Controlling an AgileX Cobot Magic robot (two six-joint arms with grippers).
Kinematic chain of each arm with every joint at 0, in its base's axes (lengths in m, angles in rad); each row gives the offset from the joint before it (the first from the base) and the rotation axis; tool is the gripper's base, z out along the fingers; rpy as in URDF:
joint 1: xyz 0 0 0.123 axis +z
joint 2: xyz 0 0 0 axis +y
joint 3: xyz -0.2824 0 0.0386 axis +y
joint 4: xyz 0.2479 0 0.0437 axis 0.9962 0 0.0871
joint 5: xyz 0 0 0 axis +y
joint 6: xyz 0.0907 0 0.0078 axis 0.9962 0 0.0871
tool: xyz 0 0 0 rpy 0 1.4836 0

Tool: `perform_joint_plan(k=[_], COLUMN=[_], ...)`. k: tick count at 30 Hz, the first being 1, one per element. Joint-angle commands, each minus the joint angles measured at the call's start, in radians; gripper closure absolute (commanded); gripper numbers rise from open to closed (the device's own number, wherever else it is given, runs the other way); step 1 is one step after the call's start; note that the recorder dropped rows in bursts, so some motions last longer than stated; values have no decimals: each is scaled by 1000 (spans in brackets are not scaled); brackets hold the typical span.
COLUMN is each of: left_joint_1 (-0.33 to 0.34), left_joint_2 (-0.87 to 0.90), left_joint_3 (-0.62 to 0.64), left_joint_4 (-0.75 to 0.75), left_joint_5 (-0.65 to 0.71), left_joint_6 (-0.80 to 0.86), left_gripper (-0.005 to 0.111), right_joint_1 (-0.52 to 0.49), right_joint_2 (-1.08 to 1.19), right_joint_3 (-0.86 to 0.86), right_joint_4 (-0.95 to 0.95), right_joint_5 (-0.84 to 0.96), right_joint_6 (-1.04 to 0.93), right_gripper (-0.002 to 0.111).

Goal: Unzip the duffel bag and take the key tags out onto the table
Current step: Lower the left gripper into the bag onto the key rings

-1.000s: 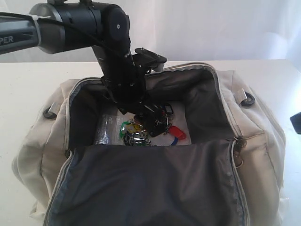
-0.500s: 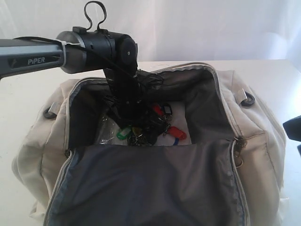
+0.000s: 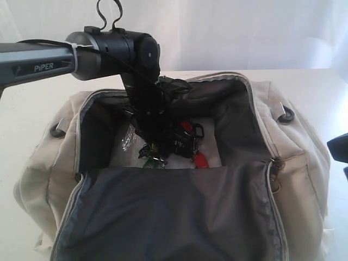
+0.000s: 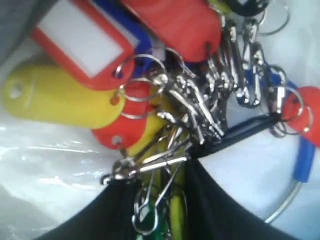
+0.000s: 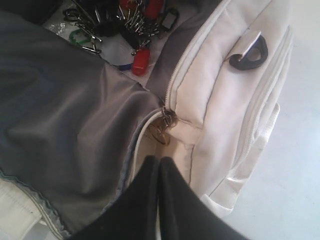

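The beige duffel bag lies unzipped on the white table, its dark-lined flap folded toward the front. The key tags lie on the bag's floor. My left gripper reaches straight down into the bag. In the left wrist view its black fingers are closed on the metal clips and yellow and green tags of the key tags; the left gripper is shut on them. My right gripper is shut and empty, hovering to the right of the bag's zipper end.
Crinkled clear plastic lies on the bag's floor beside the tags. A dark D-ring sits on the bag's right end. Bare table shows to the right of the bag. The right gripper's edge shows at the far right.
The left gripper sank lower into the bag and its jaws closed around the key tags, which bunched together. The right gripper stayed put.
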Motion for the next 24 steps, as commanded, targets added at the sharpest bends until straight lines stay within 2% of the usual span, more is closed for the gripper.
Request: perform_joint_plan(k=[1, 9, 20, 24], left_joint_1=[-6, -6, -6, -6], left_joint_2=[-62, -118, -147, -145], left_joint_3=[-95, -156, -147, -104], left_joint_4=[25, 23, 29, 65], left_joint_5=[65, 97, 116, 73], left_joint_6=[27, 66, 104, 104], left_gripper=[107, 107, 107, 107], right_joint_1=[1, 1, 1, 1], right_joint_2=[-4, -4, -4, -4], right_joint_3=[3, 3, 3, 3], right_joint_4=[-3, -3, -3, -3], right_joint_5=[-12, -14, -14, -14], right_joint_6=[0, 0, 0, 0], right_gripper=[108, 108, 108, 108])
